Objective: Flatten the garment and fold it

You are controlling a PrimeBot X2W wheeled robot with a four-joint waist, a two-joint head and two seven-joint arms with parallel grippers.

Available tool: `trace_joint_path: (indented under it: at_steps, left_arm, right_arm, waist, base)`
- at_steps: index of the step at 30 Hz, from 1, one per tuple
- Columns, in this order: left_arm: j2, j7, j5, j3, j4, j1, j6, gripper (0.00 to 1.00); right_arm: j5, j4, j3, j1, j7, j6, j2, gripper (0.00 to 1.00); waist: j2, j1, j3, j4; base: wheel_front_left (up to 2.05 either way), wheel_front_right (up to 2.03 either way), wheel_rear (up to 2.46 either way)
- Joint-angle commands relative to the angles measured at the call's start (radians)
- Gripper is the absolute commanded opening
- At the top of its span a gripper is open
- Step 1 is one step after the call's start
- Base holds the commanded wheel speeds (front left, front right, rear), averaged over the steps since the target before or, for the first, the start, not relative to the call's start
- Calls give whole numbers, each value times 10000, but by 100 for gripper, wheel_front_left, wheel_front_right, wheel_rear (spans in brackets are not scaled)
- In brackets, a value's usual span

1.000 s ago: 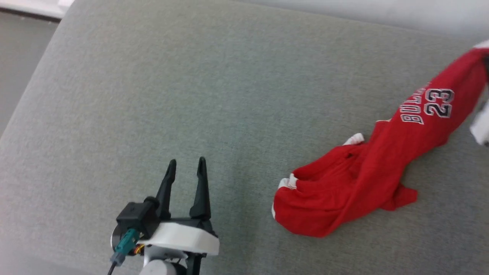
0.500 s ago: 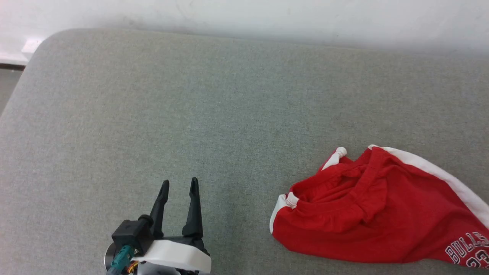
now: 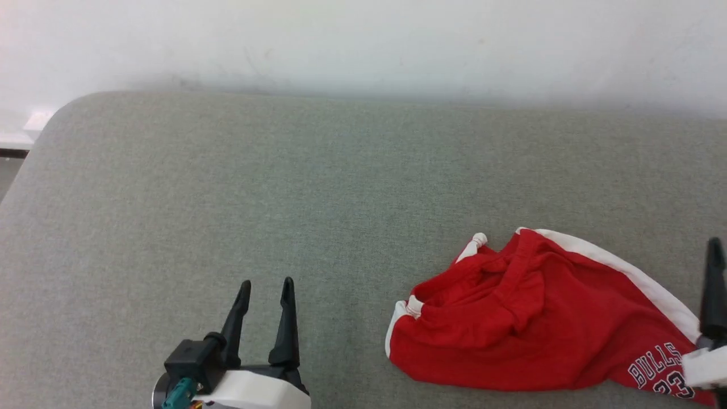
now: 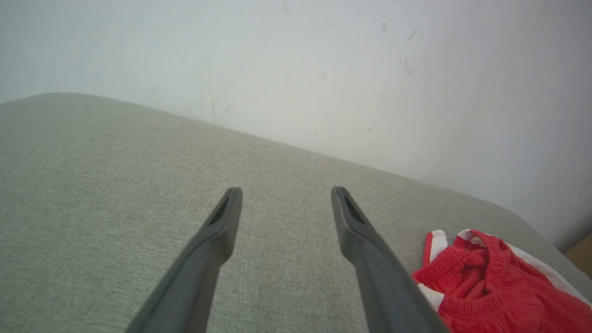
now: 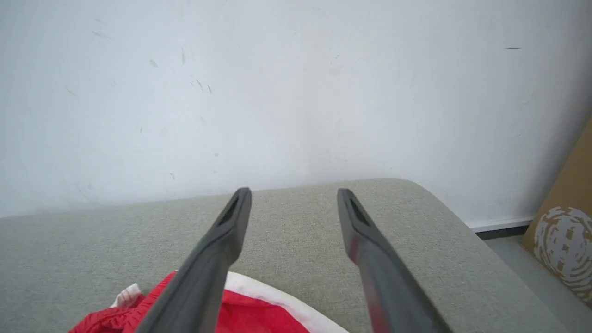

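The garment point(image 3: 539, 324), red shorts with a white side stripe, lies crumpled on the grey padded surface point(image 3: 284, 187) at the lower right. Its "BULLS 23" lettering point(image 3: 659, 369) shows near the hem. My left gripper point(image 3: 266, 284) is open over bare fabric, well left of the garment, holding nothing. In the left wrist view the left gripper point(image 4: 286, 192) has the waistband of the garment point(image 4: 485, 286) at its lower right. One dark finger point(image 3: 713, 289) of my right gripper rises at the right edge, beside the hem. The right gripper point(image 5: 294, 192) is open above the garment point(image 5: 254, 319).
A white wall point(image 3: 363, 45) runs behind the padded surface. The surface's rounded left corner point(image 3: 51, 125) drops to the floor. A brown cardboard box point(image 5: 564, 231) leans beyond the right end, with a strip of floor point(image 5: 522, 259) below it.
The head camera has tilted up toward the wall. My right gripper has opened and let go of the lifted leg, which now lies on the surface. The left gripper stays open.
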Motion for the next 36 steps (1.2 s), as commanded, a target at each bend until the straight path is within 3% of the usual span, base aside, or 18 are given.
trace_joint_path:
  at_steps: [1,7,14,23,30,36]
  left_arm:
    - [56,-45,97,20,-107,136,-91,100]
    - [111,-45,397,-89,-392,522,-212,100]
    - [182,165,760,-447,-448,-124,-346,100]
    - [51,2357,1335,-2237,17,-3502,-1507,100]
    - [-167,3618,368,-3873,1447,-5907,-1872,100]
    - [-174,4224,-719,-5356,2776,-7313,-1484,100]
  right_arm:
    - [127,7,104,165,-163,-11,13,100]
    - [460,572,1005,836,-1131,-11,14,100]
    - [487,1026,1071,627,-1504,-11,14,100]
    - [476,909,649,91,-1401,-11,14,100]
    - [569,994,623,-337,-1343,-11,14,100]
    - [669,1250,722,-589,-1412,-11,14,100]
  waist:
    - [0,1,-67,-135]
    - [0,1,115,-406]
    - [0,1,373,-728]
    - [0,1,1021,-1112]
    - [0,1,1694,-1681]
    - [0,1,2204,-2166]
  base:
    - [0,0,0]
    - [0,0,0]
    - [0,0,0]
    - [0,0,0]
    - [0,0,0]
    - [0,0,0]
